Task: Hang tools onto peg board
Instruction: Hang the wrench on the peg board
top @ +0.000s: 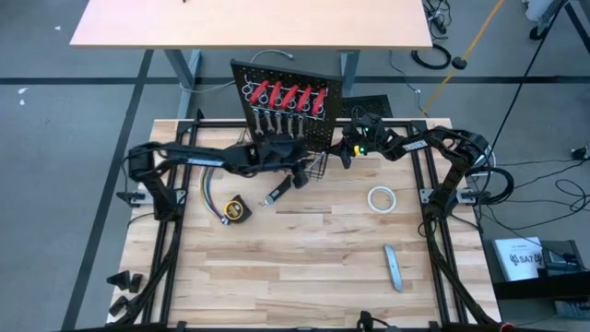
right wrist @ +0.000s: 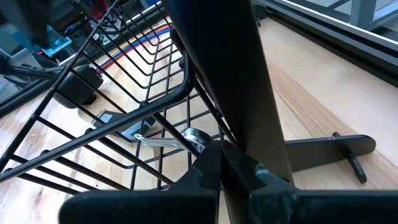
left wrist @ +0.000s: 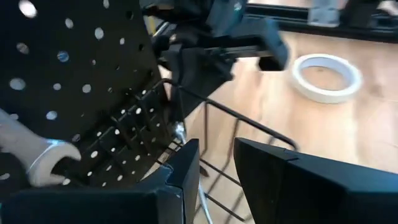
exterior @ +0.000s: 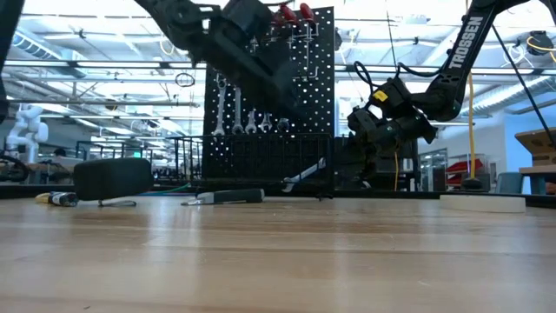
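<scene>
The black peg board [top: 288, 109] stands upright at the table's far side, with red-handled tools [top: 286, 95] in its ring holders and silver wrenches [exterior: 239, 117] hanging below them. My left gripper [left wrist: 217, 168] is open above the wire basket [right wrist: 124, 87] at the board's base. One silver wrench [right wrist: 163, 142] lies tilted in that basket. My right gripper [right wrist: 221, 165] is shut on the board's right edge. On the table lie the yellow tape measure [top: 236, 210], the black-handled knife [top: 277, 192], the white tape roll [top: 381, 199] and the grey bar [top: 394, 267]. My right gripper pinches the peg board's right side edge [right wrist: 214, 74] between its two fingers. It comes in about level from the table's right side, just above the wire basket. The board stands upright on its foot [right wrist: 323, 149] on the table.
Coloured wires [top: 207, 189] run over the table's left part beside the tape measure. The black frame rails [top: 166, 231] border the table left and right. A second tan tabletop [top: 249, 23] stands beyond the far edge. Bare wood lies in the near middle.
</scene>
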Tool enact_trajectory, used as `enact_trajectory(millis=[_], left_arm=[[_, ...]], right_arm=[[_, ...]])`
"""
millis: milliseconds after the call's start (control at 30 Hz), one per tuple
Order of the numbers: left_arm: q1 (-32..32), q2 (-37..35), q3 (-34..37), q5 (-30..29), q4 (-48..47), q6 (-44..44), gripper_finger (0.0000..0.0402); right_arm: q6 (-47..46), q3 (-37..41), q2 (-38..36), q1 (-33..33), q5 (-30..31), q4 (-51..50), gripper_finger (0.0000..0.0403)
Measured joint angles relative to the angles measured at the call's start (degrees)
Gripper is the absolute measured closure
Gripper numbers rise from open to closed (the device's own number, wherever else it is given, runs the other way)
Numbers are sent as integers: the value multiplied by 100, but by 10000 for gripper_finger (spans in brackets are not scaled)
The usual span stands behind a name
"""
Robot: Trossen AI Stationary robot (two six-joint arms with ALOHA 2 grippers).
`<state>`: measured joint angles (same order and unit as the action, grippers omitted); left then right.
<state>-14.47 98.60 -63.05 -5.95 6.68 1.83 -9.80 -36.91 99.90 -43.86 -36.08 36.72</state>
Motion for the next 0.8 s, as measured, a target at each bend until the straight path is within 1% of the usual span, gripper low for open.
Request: enact_trajectory(millis=[67, 133, 267, 367, 433, 500, 567, 667, 800], left_arm=[[21, 209, -39, -201, 172, 1, 295], [74, 386, -41, -571, 353, 38, 295], [301, 674, -41, -1338, 779, 460, 295], [421, 809, -43, -1727, 1138, 481, 295], [447, 870, -43, -1877, 1273, 467, 295], [437, 935, -140, -1913, 1197, 348, 295], [390, 1009, -297, -1848, 888, 155, 295], [308, 1192, -605, -1471, 365, -7, 295], [257, 1422, -999, -1177, -7, -28, 295]], right_arm=[[4, 0, 0, 1, 1, -2, 403], [9, 0, 0, 1, -2, -2, 403], [17, 0, 0, 3, 1, -2, 403], [19, 0, 0, 12, 2, -4, 403], [19, 0, 0, 16, 5, -5, 403], [19, 0, 0, 16, 5, -6, 403], [15, 0, 0, 16, 3, -4, 403], [30, 0, 0, 20, 11, -4, 403], [159, 0, 0, 69, 37, 37, 403]])
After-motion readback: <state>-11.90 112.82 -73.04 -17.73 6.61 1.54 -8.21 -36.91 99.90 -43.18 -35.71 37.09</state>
